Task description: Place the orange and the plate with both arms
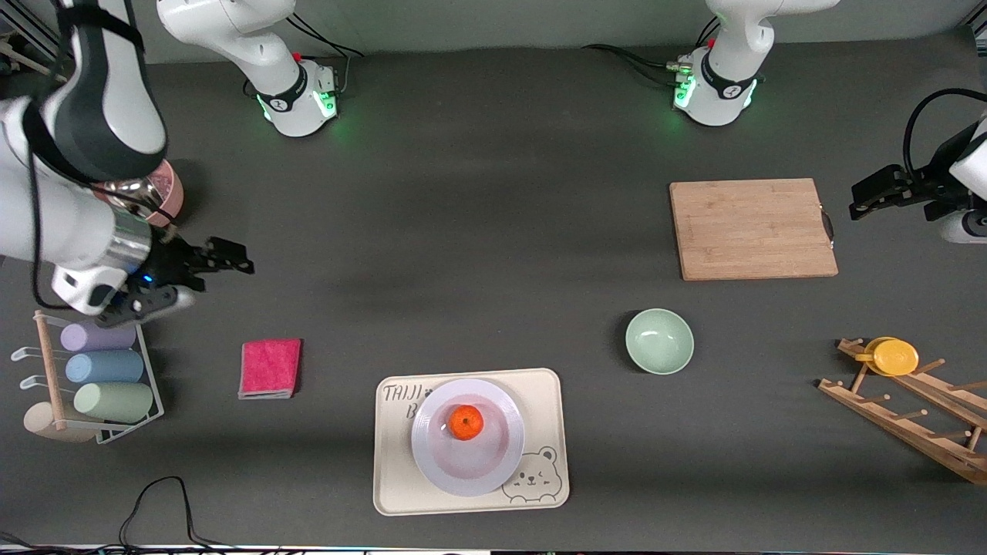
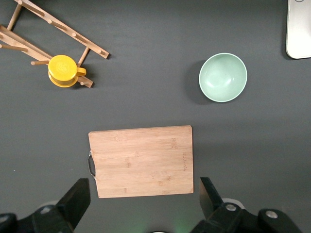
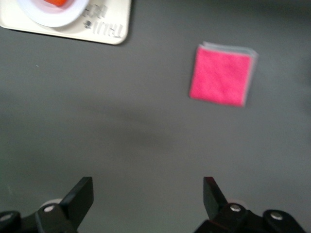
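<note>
The orange (image 1: 466, 422) lies in the well of the white plate (image 1: 493, 470). The plate rests on the cream bear tray (image 1: 397, 493), near the front camera at mid-table. The right wrist view shows an edge of the plate (image 3: 48, 17) and a sliver of the orange (image 3: 56, 2). My right gripper (image 1: 224, 260) is open and empty above bare table at the right arm's end (image 3: 147, 180), well apart from the plate. My left gripper (image 1: 867, 199) is open and empty, up beside the wooden cutting board (image 1: 752, 228) at the left arm's end (image 2: 143, 184).
A pale green bowl (image 1: 659, 341) sits between the tray and the cutting board. A wooden rack with a yellow cup (image 1: 894, 356) stands at the left arm's end. A pink cloth (image 1: 270, 368) and a wire rack of pastel cups (image 1: 100, 370) lie at the right arm's end.
</note>
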`<state>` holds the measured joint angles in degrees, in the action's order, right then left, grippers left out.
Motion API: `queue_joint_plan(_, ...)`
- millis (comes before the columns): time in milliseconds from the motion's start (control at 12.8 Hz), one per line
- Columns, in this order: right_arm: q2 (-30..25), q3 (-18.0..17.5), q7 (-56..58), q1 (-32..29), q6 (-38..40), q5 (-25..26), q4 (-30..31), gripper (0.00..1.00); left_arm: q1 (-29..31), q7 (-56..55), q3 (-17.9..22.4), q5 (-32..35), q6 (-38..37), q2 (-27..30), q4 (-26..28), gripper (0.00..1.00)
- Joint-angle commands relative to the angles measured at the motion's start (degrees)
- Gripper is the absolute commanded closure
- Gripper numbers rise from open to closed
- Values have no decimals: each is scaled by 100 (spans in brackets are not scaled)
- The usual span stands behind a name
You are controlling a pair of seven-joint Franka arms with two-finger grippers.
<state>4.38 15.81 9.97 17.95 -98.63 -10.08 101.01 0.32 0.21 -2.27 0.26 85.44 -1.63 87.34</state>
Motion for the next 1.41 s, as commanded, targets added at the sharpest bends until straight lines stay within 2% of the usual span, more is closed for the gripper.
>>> queue_joint_plan(0, -595, 202, -364, 95, 387, 523, 226, 0, -58, 76, 34, -44, 96, 84, 126, 0)
queue_joint_plan(157, -702, 220, -364, 77, 616, 534, 191, 0, -58, 76, 34, -44, 104, 76, 143, 0)
queue_joint_plan(314, -536, 238, -643, 25, 941, 568, -54, 0, -49, 67, 34, -44, 87, 75, 134, 0)
queue_joint_plan(549, -728, 334, -830, 24, 1083, 578, -187, 0, -58, -29, 34, -44, 61, 67, 126, 0)
queue_joint_plan(706, -860, 299, -839, 77, 1066, 595, -135, 0, -49, -30, 34, -53, 35, 58, 117, 0)
queue_joint_plan(863, -1105, 230, -848, 147, 952, 656, 172, 0, -49, -30, 34, -53, 25, 67, 117, 0)
queue_joint_plan(941, -1219, 107, -839, 69, 873, 787, 347, 0, -58, -30, 34, -53, 17, 67, 117, 0)
queue_joint_plan(1020, -1238, -381, -839, -523, 750, 815, 479, 0, -58, -30, 34, -53, 17, 67, 117, 0)
queue_joint_plan(1098, -1229, -1335, -830, -1330, 714, 789, 507, 0, -58, -12, 34, -53, -1, 67, 117, 0)
queue_joint_plan(1176, -1186, -1544, -830, -1538, 697, 762, 490, 0, -58, -12, 34, -44, -10, 67, 117, 0)
queue_joint_plan(1333, -1247, -1468, -830, -1531, 661, 701, 489, 0, -58, -12, 34, -53, -18, 75, 108, 0)
